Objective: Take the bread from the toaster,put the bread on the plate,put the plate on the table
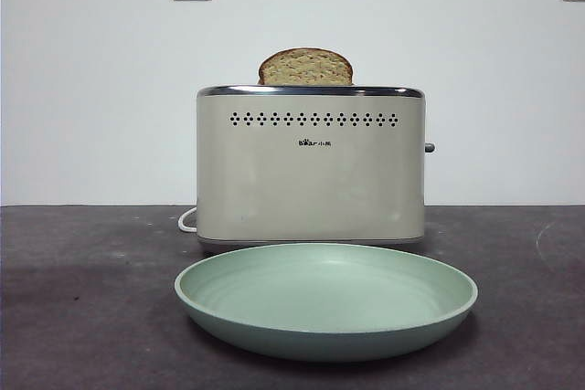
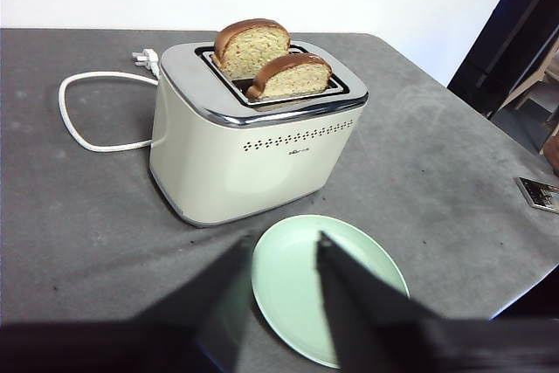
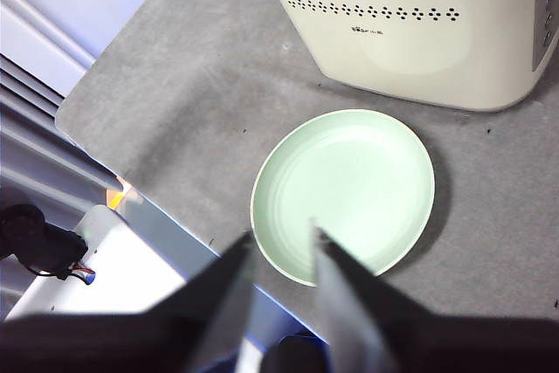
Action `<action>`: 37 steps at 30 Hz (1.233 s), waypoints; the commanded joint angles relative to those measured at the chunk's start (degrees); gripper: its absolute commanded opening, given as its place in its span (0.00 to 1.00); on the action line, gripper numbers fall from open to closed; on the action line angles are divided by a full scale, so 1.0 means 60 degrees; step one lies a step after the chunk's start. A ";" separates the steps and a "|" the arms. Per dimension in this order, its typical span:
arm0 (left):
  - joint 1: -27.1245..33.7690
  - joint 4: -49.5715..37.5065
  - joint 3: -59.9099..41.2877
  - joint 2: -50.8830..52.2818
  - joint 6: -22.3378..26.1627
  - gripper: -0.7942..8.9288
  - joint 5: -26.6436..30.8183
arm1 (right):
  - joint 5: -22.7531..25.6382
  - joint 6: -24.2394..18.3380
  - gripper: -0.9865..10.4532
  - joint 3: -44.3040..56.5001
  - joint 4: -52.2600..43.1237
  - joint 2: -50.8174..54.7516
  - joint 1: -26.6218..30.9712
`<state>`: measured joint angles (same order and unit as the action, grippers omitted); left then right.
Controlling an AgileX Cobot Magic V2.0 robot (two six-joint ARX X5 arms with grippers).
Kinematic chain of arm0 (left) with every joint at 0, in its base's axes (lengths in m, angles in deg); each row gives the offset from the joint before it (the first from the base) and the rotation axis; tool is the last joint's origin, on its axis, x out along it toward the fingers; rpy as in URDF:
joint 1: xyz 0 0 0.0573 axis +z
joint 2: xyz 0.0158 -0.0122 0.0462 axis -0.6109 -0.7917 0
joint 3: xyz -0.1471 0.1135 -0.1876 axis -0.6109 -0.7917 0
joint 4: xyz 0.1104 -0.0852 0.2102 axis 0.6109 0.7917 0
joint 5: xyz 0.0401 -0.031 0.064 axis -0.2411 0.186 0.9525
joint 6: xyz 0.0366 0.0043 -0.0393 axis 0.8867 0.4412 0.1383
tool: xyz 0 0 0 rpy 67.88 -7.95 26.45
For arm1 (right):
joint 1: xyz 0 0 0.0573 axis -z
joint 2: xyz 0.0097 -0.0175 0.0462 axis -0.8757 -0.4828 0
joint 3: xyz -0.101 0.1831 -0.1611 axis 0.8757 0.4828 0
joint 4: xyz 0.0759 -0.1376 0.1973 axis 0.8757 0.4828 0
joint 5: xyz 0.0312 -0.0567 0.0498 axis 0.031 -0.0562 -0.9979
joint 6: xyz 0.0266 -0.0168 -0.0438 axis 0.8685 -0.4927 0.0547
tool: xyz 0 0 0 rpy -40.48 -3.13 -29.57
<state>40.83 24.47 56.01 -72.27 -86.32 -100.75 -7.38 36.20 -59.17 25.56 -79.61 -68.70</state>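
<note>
The cream toaster stands mid-table, logo side toward the front view. The bread, a tan speckled slice with dark crust, rises from its slot; in the left wrist view the bread sits in the slot nearer the logo side of the toaster. The mint-green plate lies empty on the table just in front of the toaster. My left gripper hangs open high up, clear of the plate. My right gripper is open high up, off to the side of the plate. Neither arm shows in the front view.
A second, paler slice stands in the far slot. A white power cord loops on the table behind the toaster. The toaster's side knob sticks out. The table's edge runs close to the plate.
</note>
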 commanded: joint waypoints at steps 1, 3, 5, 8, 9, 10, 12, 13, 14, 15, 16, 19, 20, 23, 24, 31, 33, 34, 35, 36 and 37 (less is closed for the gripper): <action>-0.0040 -0.0062 0.0036 0.0015 0.0149 0.67 -0.0036 | -0.0025 0.0004 0.68 -0.0025 -0.0015 0.0007 -0.0025; -0.0047 -0.0211 0.0036 -0.0015 0.0149 0.67 -0.0044 | -0.0025 0.0000 0.66 -0.0025 0.0051 0.0007 -0.0025; -0.0091 -0.0426 0.0036 -0.0076 0.0149 0.67 -0.0044 | -0.0025 -0.0004 0.66 -0.0025 0.0106 0.0007 -0.0025; -0.0211 -0.0801 0.0036 -0.0295 0.0204 0.67 -0.0051 | -0.0025 -0.0004 0.66 -0.0025 0.0135 0.0004 -0.0025; -0.0255 -0.0892 0.0036 -0.0397 0.0233 0.67 -0.0055 | -0.0025 -0.0004 0.66 -0.0025 0.0135 0.0000 -0.0025; -0.0299 -0.0973 0.0036 -0.0510 0.0266 0.67 -0.0073 | -0.0025 -0.0004 0.66 -0.0025 0.0135 0.0000 -0.0025; -0.0423 -0.1217 0.0036 -0.0834 0.0495 0.67 -0.0288 | -0.0025 -0.0004 0.66 -0.0025 0.0138 0.0000 -0.0025; -0.0492 -0.1355 0.0040 -0.0991 0.0521 0.67 -0.0299 | -0.0025 -0.0004 0.66 -0.0025 0.0138 0.0000 -0.0025; -0.0579 -0.1545 0.0040 -0.1180 0.0583 0.67 -0.0291 | -0.0025 -0.0004 0.66 -0.0025 0.0135 0.0000 -0.0025; -0.0667 -0.1763 0.0040 -0.1381 0.0736 0.67 -0.0295 | -0.0025 -0.0004 0.66 -0.0025 0.0138 0.0000 -0.0025; -0.0743 -0.1989 0.0040 -0.1563 0.0780 0.67 -0.0288 | -0.0025 -0.0004 0.66 -0.0025 0.0138 0.0000 -0.0025; -0.1053 -0.2932 0.0051 -0.2200 0.0947 0.67 -0.0280 | -0.0022 0.0000 0.66 -0.0025 0.0138 0.0000 -0.0025; -0.1180 -0.3319 0.0051 -0.2455 0.0965 0.67 -0.0259 | -0.0022 0.0000 0.66 -0.0025 0.0138 0.0000 -0.0025; -0.1577 -0.4430 0.0051 -0.3217 0.0965 0.67 -0.0255 | -0.0018 0.0000 0.66 -0.0025 0.0138 -0.0004 -0.0025; -0.1774 -0.4885 0.0051 -0.3559 0.0965 0.67 -0.0251 | -0.0018 0.0000 0.66 -0.0025 0.0138 0.0000 -0.0025; -0.2907 -0.7391 0.0055 -0.5592 0.0976 0.67 0.0098 | -0.0018 0.0007 0.66 -0.0025 0.0146 -0.0004 -0.0025; -0.3231 -0.8047 0.0055 -0.6189 0.1115 0.67 0.0459 | -0.0018 0.0007 0.66 -0.0025 0.0149 -0.0004 -0.0025; -0.3362 -0.8273 0.0058 -0.6422 0.1177 0.67 0.0612 | -0.0018 0.0011 0.66 -0.0025 0.0153 -0.0004 -0.0025; -0.3490 -0.8557 0.0058 -0.6703 0.1184 0.67 0.0794 | -0.0018 0.0029 0.66 -0.0025 0.0157 -0.0004 -0.0025; -0.3595 -0.8776 0.0058 -0.6947 0.1195 0.67 0.0903 | -0.0018 0.0029 0.66 -0.0025 0.0157 -0.0004 -0.0025; -0.3679 -0.8994 0.0058 -0.7165 0.1198 0.67 0.1020 | -0.0018 0.0033 0.66 -0.0025 0.0157 -0.0004 -0.0025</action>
<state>19.13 -28.36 56.16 -114.47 -80.20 -94.96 -7.43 36.36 -59.19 26.50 -79.65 -68.70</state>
